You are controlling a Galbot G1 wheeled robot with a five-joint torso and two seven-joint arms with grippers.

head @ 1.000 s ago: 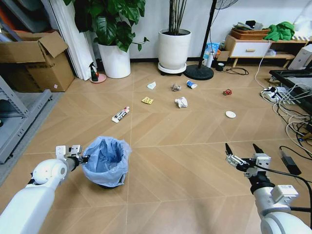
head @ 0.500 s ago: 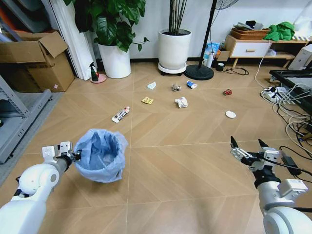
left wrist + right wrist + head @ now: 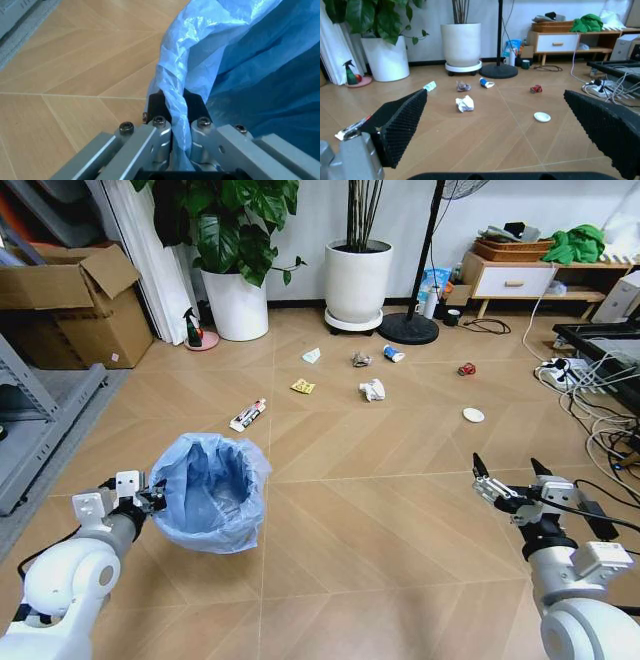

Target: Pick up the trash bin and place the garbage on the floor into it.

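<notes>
Lifted and swung a little since a second ago, the bin (image 3: 210, 492) now hangs tilted off the floor (image 3: 380, 520), its mouth turned up toward 1 o'clock, where before it stood beside the left arm. The left pincer (image 3: 140, 497) is clamped on the bin's rim at its 9 o'clock side; the left wrist view shows both fingers (image 3: 194, 108) pinching a fold of the blue liner (image 3: 240, 56) with the rim between them. The right pincer (image 3: 508, 483), at 4 o'clock in the head view, stands wide open and empty, and has risen slightly. Out from the pincers, none of the garbage is yet gathered: the tube (image 3: 247, 415) lies nearest, at 12 o'clock from the bin; beyond it the yellow wrapper (image 3: 302, 386), a paper wad (image 3: 372, 390), a white scrap (image 3: 311, 355), the grey wrapper (image 3: 360, 359) and blue-white can (image 3: 393, 353); the red can (image 3: 466, 368) and white disc (image 3: 473, 415) lie off toward 2 o'clock. As I judge it, the first half, picking up the bin, is done; every piece of litter is left to collect, and the bin appears empty.
</notes>
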